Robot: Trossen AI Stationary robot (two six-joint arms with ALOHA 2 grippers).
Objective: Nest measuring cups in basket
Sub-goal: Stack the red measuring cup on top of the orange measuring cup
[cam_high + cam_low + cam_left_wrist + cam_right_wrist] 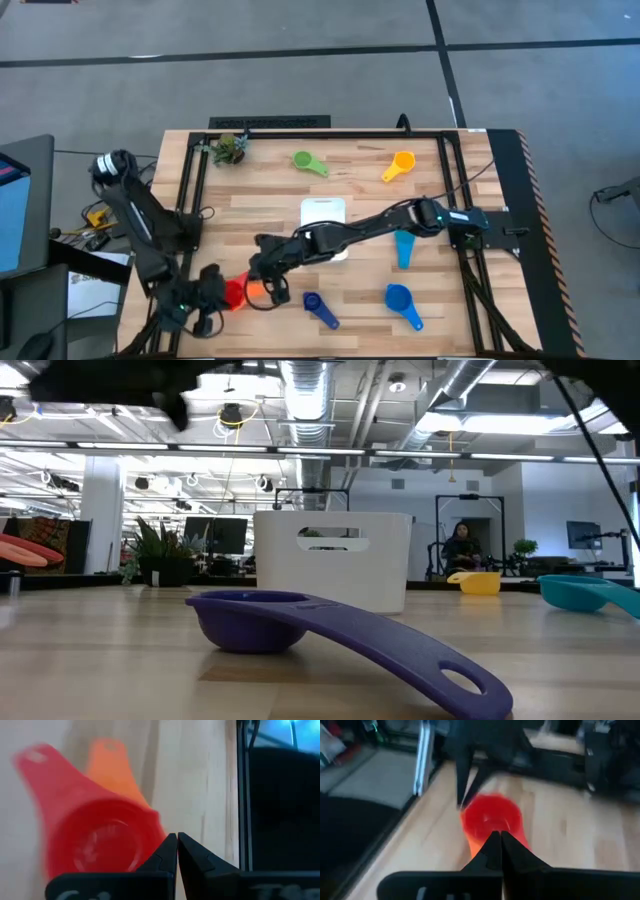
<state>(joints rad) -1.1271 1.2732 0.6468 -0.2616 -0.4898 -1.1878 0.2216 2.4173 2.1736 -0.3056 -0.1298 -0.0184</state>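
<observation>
A red cup [235,292] [100,840] sits nested in an orange cup [255,288] near the table's near-left corner. The orange cup's handle [110,765] sticks out beside the red handle [32,760]. My left gripper [218,291] [177,840] is shut, with its tips beside the red cup's rim. My right gripper [268,284] [497,837] is also shut; it reaches in from the right, over the orange cup [472,845]. The white basket [325,214] [335,560] stands at mid-table. The dark blue cup [320,308] [250,620] lies near the near edge. My left gripper has its shut fingers [162,852] right beside the red cup's rim [156,822], on the side away from the handles; whether they touch it, I cannot tell. My right gripper's shut fingers [490,847] hide the orange cup's near part [475,847]; touching or above, I cannot tell.
A green cup [308,162] and a yellow-orange cup [398,165] lie toward the far edge, with a leafy clump [230,150] at the far-left corner. A teal cup [404,248] and a blue cup [402,300] lie on the right. A black frame rail [242,795] runs along the left edge.
</observation>
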